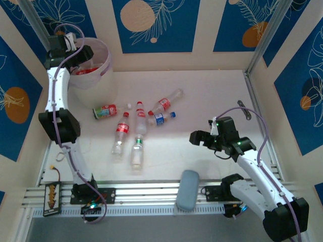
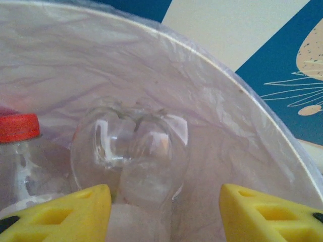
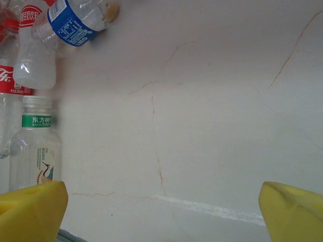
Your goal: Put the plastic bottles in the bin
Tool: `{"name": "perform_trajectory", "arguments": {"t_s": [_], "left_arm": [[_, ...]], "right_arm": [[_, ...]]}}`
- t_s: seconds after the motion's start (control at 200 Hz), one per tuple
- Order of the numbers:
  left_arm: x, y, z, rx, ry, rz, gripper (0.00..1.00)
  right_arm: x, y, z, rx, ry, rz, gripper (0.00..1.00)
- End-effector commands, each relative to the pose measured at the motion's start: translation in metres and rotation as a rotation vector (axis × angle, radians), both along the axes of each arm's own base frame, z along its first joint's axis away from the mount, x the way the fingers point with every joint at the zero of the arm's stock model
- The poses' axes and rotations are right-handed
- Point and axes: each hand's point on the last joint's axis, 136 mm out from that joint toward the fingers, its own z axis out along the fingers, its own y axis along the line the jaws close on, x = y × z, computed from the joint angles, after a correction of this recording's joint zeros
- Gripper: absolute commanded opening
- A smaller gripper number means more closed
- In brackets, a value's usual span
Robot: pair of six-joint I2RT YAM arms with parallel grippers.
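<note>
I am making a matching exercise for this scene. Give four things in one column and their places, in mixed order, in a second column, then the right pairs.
1 bin
2 pad
3 blue-labelled bottle
4 right gripper

a near edge
b far left corner
c middle, lying down
d right side, open

Pairs: 1-b; 2-a; 3-c; 4-d

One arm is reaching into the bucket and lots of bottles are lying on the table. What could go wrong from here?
The left gripper hangs open inside the bin, close to its translucent wall. Pulling out, it might catch the rim and tip the bin. The bottles on the table lie on their sides, bunched together and some touching, so grabbing one could nudge or roll its neighbours away.
</note>
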Motion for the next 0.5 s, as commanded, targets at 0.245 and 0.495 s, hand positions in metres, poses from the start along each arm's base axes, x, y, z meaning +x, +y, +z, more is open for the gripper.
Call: {"name": "perform_trajectory", "arguments": {"t_s": [0.245,0.495], "left_arm": [[0.002,-0.012,-0.059,0.008,0.127,-0.045,0.50],[0.004,-0.011,-0.067,0.021,0.140,-0.050,0.50]], "right_arm": [[0.002,0.003,0.006,-0.011,-0.002,-0.004,0.97],[0.002,0.004,0.008,-0.015,-0.005,-0.003,0.97]]}}
